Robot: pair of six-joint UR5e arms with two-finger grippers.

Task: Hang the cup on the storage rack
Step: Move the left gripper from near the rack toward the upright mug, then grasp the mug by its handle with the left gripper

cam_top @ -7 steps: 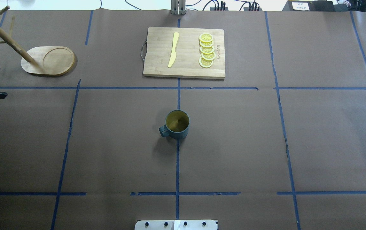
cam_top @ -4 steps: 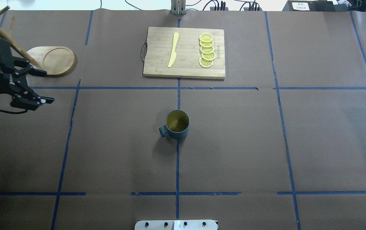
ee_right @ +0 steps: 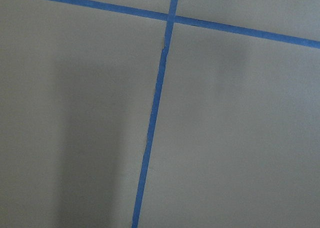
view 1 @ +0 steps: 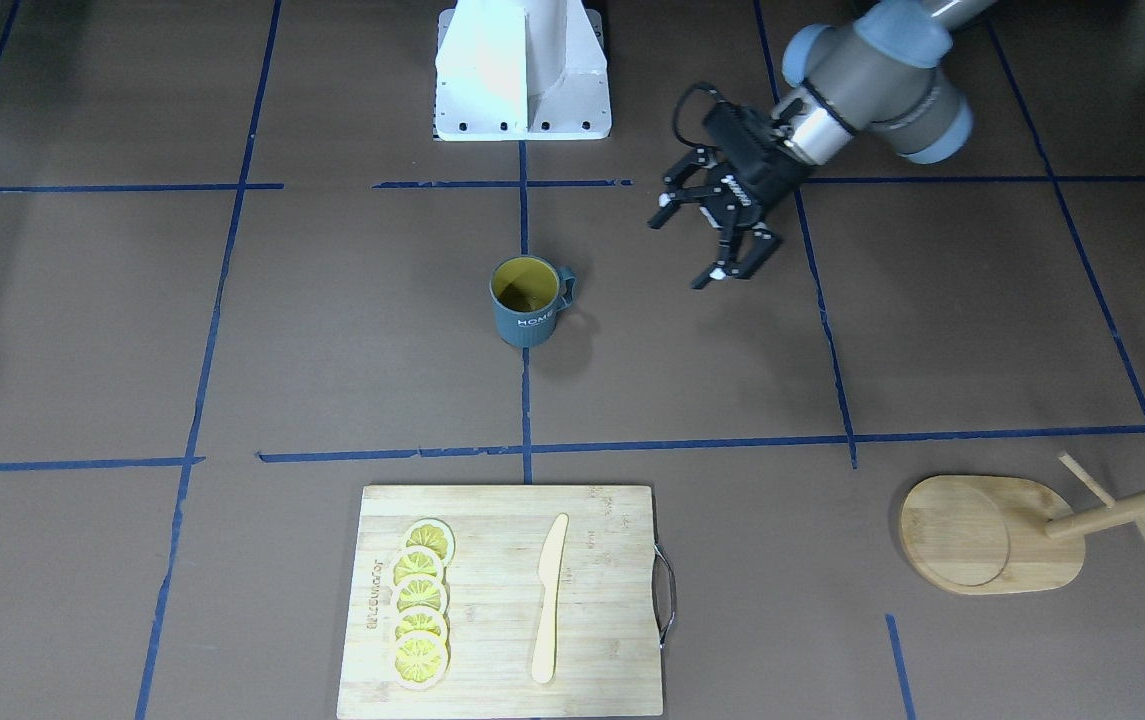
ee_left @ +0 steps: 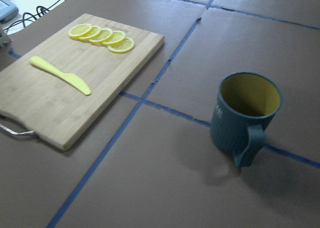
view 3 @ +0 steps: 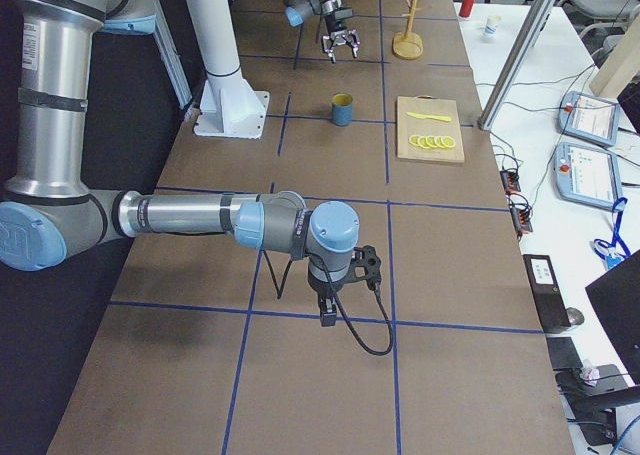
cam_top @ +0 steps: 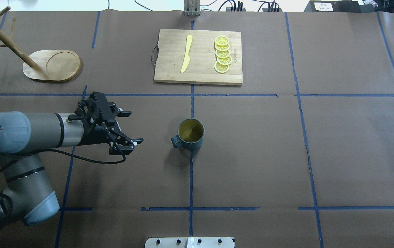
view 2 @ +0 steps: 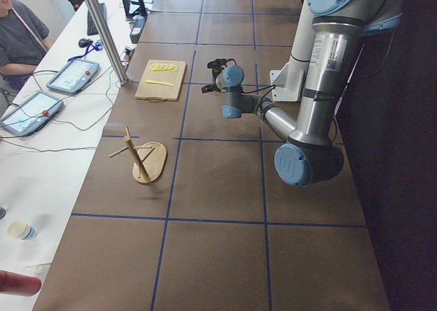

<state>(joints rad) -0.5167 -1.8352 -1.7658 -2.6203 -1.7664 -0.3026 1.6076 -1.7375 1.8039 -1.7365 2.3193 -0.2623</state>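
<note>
A brown-papered bench (cam_top: 252, 155) taped into blue squares, seen from overhead. The robot's left arm (cam_top: 28, 132) reaches in low from 9 o'clock, probably chosen because cup and rack both lie within its sweep. A cutting board (cam_top: 198, 69) lies at 12 o'clock, no part of the job. The wooden rack (cam_top: 52, 65) stands at 10 o'clock with its pegs bare, ready to take the cup. The left claw (cam_top: 135, 126) is spread wide and empty, near the cup at its 9 o'clock but not touching it, apparently lined up for a grasp. The cup (cam_top: 190, 134) stands upright at the bench's centre, handle toward 8 o'clock, on that claw's side. The right claw (view 3: 328, 310) hangs over bare bench well apart, likely parked clear; it is wide open. A yellow knife (cam_top: 187, 53) and lemon slices (cam_top: 222, 55) rest on the board.
</note>
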